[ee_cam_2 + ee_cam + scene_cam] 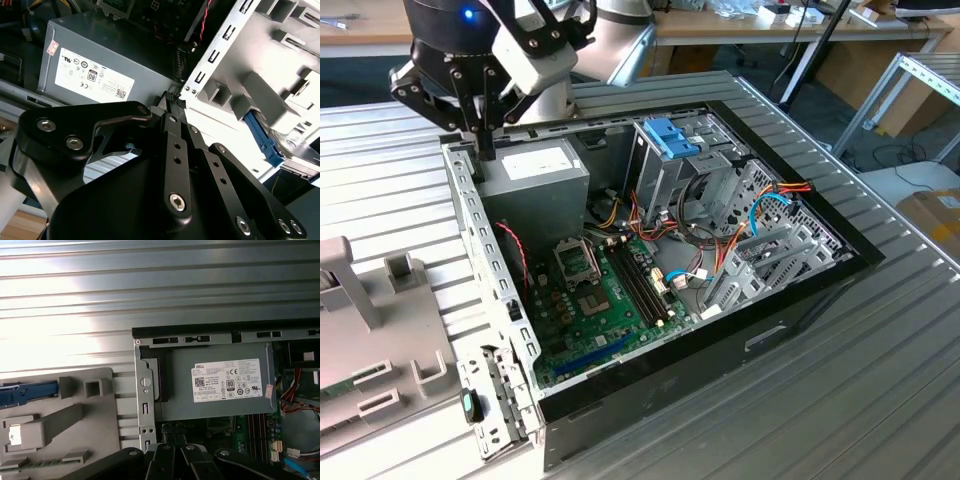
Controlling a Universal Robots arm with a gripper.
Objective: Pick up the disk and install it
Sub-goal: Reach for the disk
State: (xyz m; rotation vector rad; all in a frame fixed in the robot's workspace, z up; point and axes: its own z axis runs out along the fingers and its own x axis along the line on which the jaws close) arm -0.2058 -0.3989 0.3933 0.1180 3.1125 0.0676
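Fingers (172,100) pinched narrow, holding nothing, hovering over the computer case (650,368) corner by the power supply (535,170). Disk (262,139) sits in the grey rack (90,430) on the worktop (880,400) just beside the case, blue rail exposed, probably so I can grab it there.
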